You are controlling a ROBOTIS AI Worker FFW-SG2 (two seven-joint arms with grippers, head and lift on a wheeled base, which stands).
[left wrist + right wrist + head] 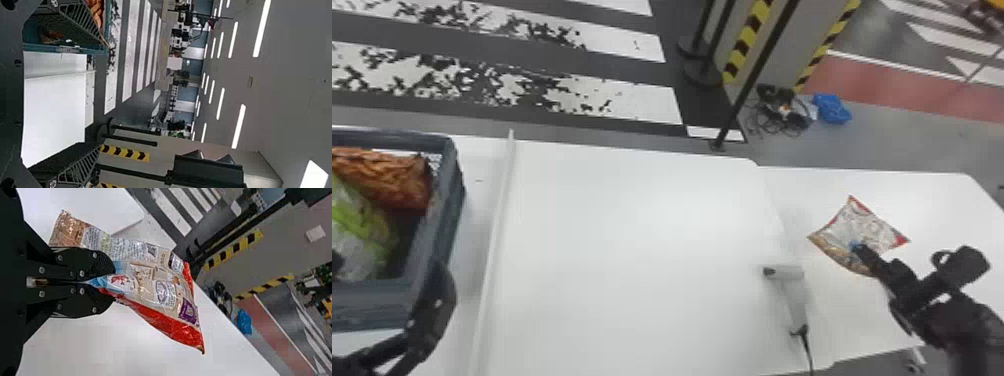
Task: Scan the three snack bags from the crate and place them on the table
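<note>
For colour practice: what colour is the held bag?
The bag: mainly beige and red; best in right wrist view.

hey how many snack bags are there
3: an orange bag and a green bag in the crate, and a red-edged bag in the right gripper's jaws. The crate runs out of view, possibly hiding more.

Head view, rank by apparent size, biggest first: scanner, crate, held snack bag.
1. Crate, clearly largest even cut off at the view's edge
2. Held snack bag
3. Scanner, slimmer and smaller than the bag
</note>
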